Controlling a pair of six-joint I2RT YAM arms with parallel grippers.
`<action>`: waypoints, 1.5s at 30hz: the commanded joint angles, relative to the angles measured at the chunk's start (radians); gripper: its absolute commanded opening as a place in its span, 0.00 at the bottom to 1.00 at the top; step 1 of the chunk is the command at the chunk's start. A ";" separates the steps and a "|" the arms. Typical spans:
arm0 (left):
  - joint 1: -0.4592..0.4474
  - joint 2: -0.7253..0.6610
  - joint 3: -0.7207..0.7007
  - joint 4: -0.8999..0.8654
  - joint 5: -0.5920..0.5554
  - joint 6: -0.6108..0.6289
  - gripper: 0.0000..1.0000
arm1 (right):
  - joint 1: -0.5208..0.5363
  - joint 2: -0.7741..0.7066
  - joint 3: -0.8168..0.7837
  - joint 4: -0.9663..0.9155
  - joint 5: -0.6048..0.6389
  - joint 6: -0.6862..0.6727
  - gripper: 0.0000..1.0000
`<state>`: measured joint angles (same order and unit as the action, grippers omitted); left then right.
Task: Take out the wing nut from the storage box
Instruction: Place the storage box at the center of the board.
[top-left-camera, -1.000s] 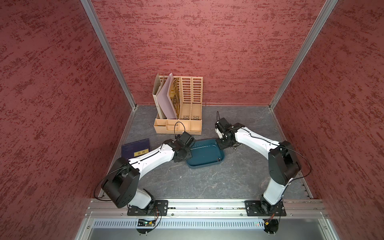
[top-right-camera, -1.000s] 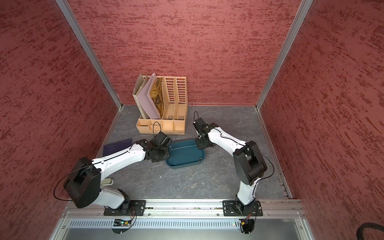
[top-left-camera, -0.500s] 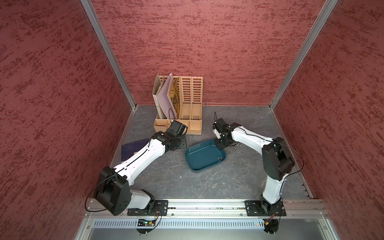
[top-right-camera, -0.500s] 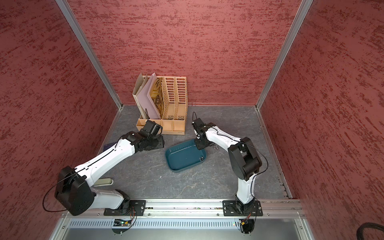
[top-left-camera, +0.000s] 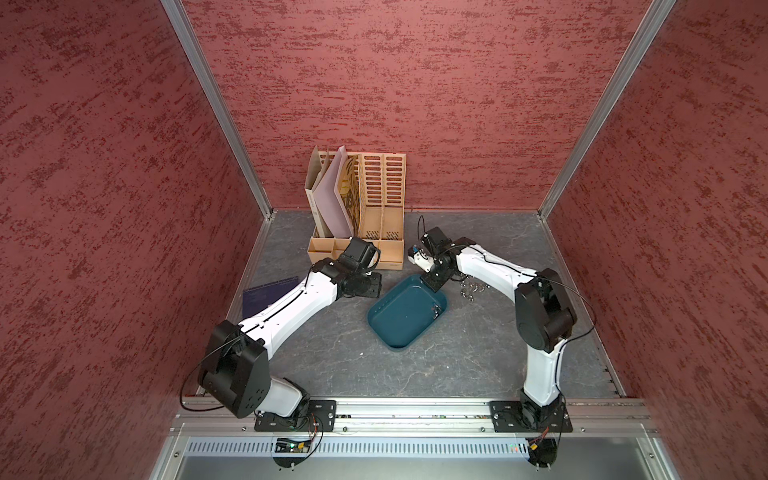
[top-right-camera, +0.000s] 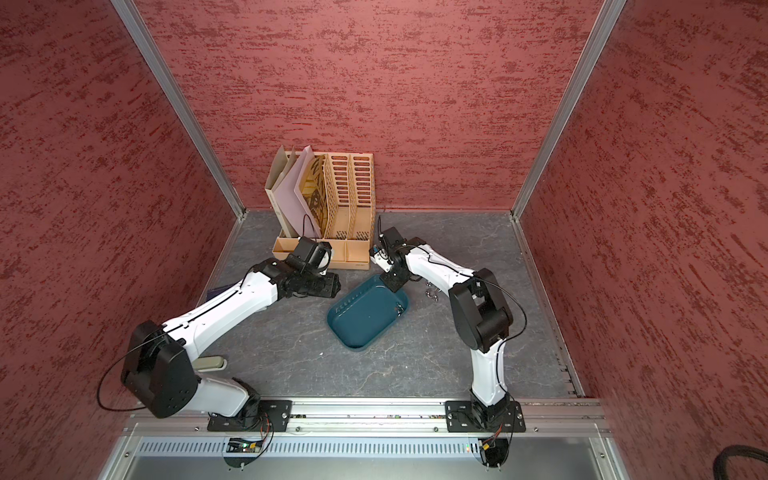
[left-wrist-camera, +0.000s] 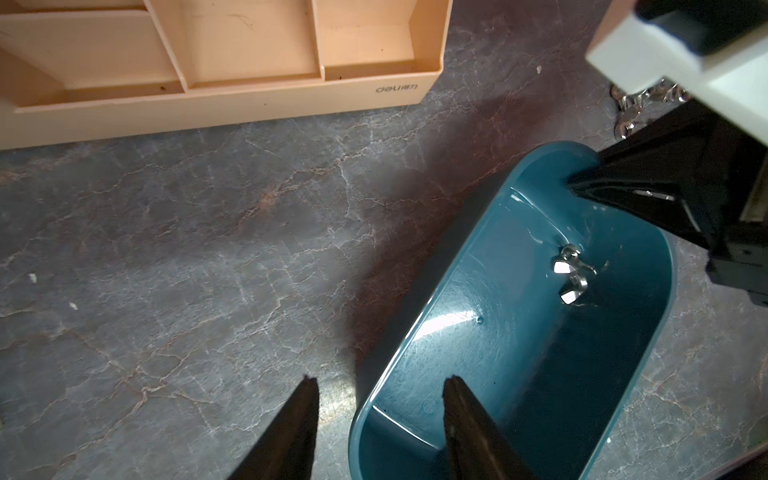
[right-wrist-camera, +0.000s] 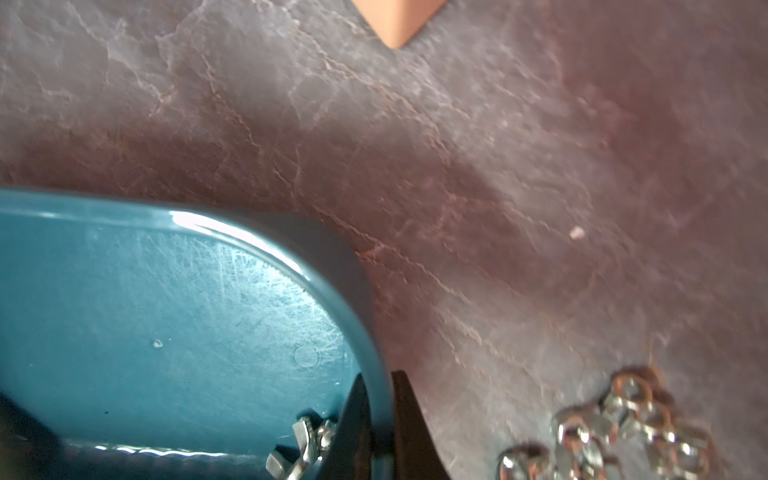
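Far left: flat dark-blue booklet on a grey, marble-veined table, matt, with fine pale cracks. Next, left gripper: black tapered fingers spread apart with only air between them, poised by the left corner of the storage box. Behind, against the back wall, tall beige file organiser: smooth plastic, slotted dividers, papers leaning in its leftmost bay. Centre: storage box, shallow glossy teal plastic with rounded corners and a finely scratched floor, set askew to the table's front rail. Inside, near its right-hand wall, two small shiny metal wing nuts, close together. Right gripper pinching the storage box rim at the far corner, one finger inside, one outside, just beside the wing nuts. Right of that, loose heap of silvery nuts on the table. Broad open table in front of the tray and toward the right wall.
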<state>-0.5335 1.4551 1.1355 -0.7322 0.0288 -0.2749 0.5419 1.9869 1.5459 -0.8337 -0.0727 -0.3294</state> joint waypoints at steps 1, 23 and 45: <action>-0.003 0.002 0.013 0.027 0.024 0.023 0.53 | 0.001 0.033 0.047 -0.060 -0.006 -0.147 0.05; 0.013 -0.025 -0.027 0.022 0.000 0.006 0.53 | 0.028 0.082 0.119 -0.021 -0.069 -0.571 0.06; 0.020 0.003 -0.003 0.009 -0.007 0.000 0.53 | 0.102 0.032 0.045 0.241 -0.057 -0.587 0.36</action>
<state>-0.5205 1.4532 1.1221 -0.7250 0.0307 -0.2733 0.6388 2.0773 1.6241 -0.6918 -0.1627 -0.9459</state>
